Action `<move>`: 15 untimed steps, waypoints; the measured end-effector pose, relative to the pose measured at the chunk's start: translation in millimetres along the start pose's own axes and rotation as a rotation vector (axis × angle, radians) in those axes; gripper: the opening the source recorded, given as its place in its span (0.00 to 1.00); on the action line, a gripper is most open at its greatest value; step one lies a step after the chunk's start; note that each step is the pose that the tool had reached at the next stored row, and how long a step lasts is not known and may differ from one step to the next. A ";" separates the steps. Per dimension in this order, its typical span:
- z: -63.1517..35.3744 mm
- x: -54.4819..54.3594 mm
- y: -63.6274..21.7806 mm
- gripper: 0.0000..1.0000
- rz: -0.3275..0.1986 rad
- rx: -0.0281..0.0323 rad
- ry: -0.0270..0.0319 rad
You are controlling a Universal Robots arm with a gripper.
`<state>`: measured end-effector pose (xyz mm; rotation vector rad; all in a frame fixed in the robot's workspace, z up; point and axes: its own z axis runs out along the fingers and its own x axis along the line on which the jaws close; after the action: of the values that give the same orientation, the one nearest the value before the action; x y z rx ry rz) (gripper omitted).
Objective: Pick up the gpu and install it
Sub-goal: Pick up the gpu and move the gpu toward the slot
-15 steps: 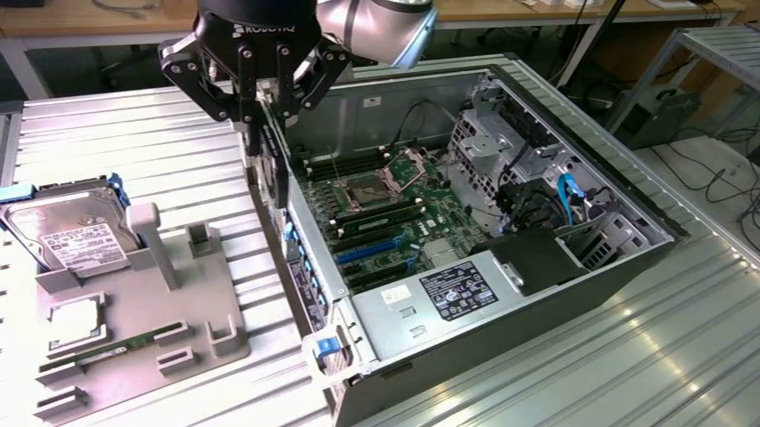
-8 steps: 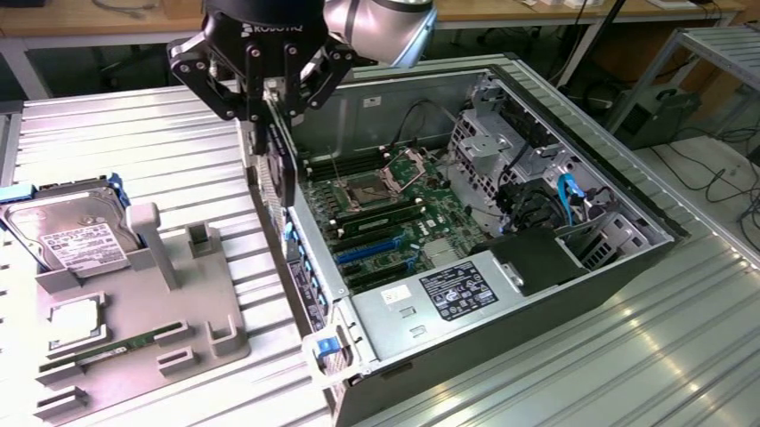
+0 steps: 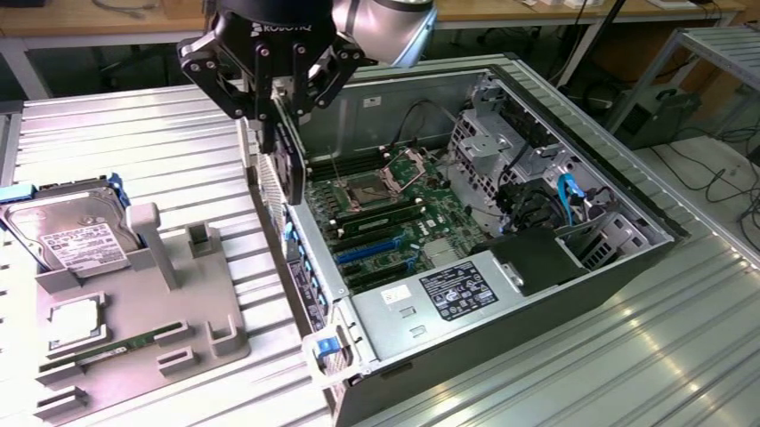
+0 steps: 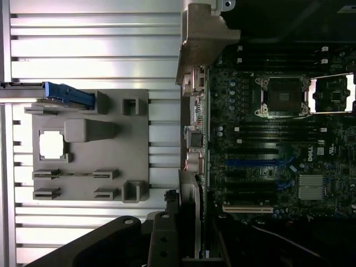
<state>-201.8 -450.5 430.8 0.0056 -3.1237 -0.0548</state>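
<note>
Dark, flat gpu [image 3: 273, 173] in black gripper [image 3: 281, 108]

Black hand [image 3: 279, 108], white lettering [image 3: 288, 27], jointed linkages [image 3: 214, 71], silver-grey wrist joint [image 3: 386, 27]

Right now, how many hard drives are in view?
1: hard drive on the grey tray, exterior view's left. Others may be hidden inside the computer case.

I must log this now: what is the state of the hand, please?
Hand: closed on the gpu, which hangs edge-on.
</note>
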 end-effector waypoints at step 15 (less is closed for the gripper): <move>-0.3 -14.6 0.0 0.27 0.000 0.0000 0.0000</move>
<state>-187.1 -450.5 430.8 0.0057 -3.1237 -0.0547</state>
